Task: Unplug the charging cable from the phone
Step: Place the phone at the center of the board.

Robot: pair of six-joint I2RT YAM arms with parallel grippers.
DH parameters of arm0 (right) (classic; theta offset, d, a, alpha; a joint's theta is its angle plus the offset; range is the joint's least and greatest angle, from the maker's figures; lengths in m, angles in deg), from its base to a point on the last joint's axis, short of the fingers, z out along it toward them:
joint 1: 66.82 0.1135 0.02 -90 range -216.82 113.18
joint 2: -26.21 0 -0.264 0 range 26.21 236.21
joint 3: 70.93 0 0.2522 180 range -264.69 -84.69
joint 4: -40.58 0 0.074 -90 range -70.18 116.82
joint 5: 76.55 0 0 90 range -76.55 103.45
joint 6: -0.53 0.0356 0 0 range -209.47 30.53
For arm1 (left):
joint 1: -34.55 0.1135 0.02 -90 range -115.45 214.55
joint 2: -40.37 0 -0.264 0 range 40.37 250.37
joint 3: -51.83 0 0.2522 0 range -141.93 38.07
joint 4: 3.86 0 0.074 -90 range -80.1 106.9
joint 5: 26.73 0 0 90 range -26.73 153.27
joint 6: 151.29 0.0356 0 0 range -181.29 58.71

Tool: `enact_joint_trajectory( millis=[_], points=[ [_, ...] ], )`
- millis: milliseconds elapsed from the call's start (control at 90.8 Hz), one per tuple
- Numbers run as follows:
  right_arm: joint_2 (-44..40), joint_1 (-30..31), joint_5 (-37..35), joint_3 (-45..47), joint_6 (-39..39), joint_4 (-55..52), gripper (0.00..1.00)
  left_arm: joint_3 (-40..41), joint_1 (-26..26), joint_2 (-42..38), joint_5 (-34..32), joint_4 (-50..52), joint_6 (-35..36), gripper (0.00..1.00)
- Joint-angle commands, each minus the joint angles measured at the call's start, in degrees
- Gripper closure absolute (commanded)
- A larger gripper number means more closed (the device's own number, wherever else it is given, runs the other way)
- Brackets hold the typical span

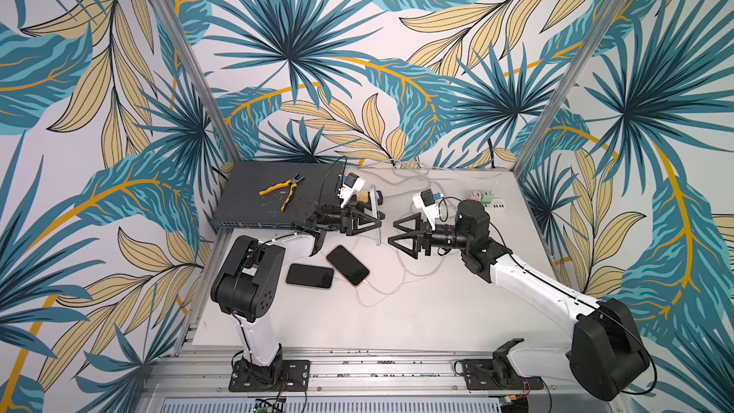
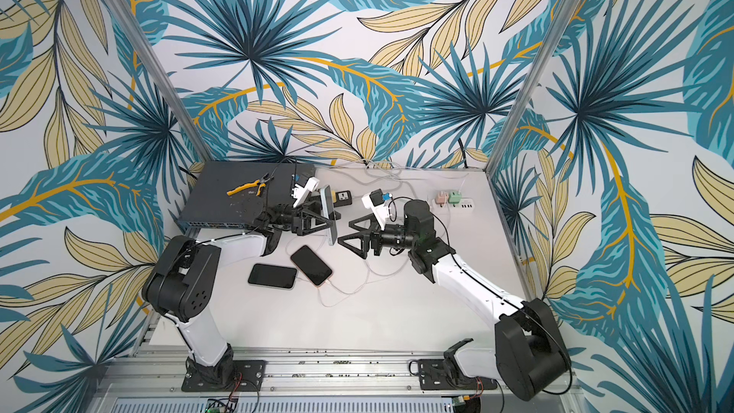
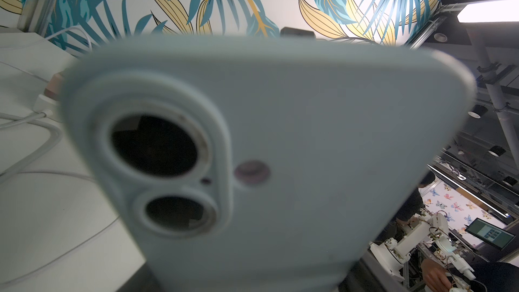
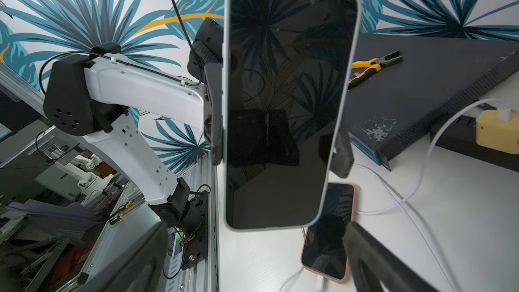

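Leafy blue-and-yellow wallpaper wraps all round a white table (image 1: 437, 323); the phone (image 4: 289, 102), with a dark screen and a pale blue case, is up in the air around mid-table, standing on end. The left gripper (image 1: 375, 223) is clamped on its two long sides, and the left wrist view is mostly just the blurry back of the case with its two camera lenses. The end hanging lowest in the right wrist view has nothing plugged into it. The right gripper (image 1: 393, 233) sits just beside the phone, facing the screen, jaws spread wide and holding nothing.

White charging cables (image 4: 424, 164) lie loose on the table below; one runs into a pink-cased phone (image 1: 348, 266) lying flat, with a black phone (image 1: 310, 276) just beside that. Further back a dark grey switch box (image 1: 254, 192) carries yellow-handled pliers (image 1: 282, 188). There's a yellow adapter (image 4: 497, 130) on a black strip, and a white power strip (image 1: 496, 205) sits near the right arm. Any print on them is too small to read.
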Motion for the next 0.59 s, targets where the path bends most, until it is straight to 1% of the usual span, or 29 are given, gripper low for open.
enact_joint_trajectory(
  millis=[0, 297, 584],
  points=[
    [2.16, 0.93, 0.98, -1.94, 1.18, 1.73, 0.0, 0.2, 0.34, -2.78, -0.51, -2.74, 0.99, 0.83],
    [7.01, 2.49, -0.08, -5.39, 0.4, 0.66, 0.0, 0.41, 0.33, -2.87, -0.53, -2.73, 1.21, 0.83],
    [9.6, 3.24, 0.69, -6.18, 0.68, 1.27, 0.0, 0.4, 0.33, -3.13, -0.47, -2.74, 1.31, 0.83]
  ],
)
